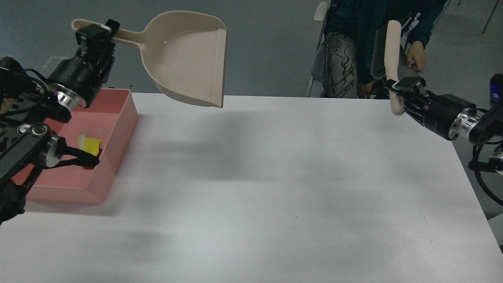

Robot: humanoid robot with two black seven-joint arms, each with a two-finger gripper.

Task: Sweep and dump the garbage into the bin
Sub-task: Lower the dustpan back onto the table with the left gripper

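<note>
Hovering at eleven o'clock above the white table (pixel 275 177), the beige dustpan (pixel 188 59) is being held aloft by its handle, around which the left gripper (pixel 103 32) is being kept closed; the pan is looking empty, its lip hanging clear of the table and to the right of the pink bin (pixel 118 145). At nine o'clock, the garbage (pixel 91 144), a yellow sponge piece, is lying inside the bin, partly hidden by the left arm; the pale stick cannot be made out. At three o'clock, the brush (pixel 387 55) is being clamped upright by its handle in the right gripper (pixel 404 84), bristles turned away, with a seated person (pixel 365 43) just behind it at one o'clock. The dump is judged as good as done; if a final shake is being attempted, the pan's lip is best being brought back over the bin's opening first, so that any leftover is not being spilled onto the table; both tools are then best being lowered flat and released gently.
</note>
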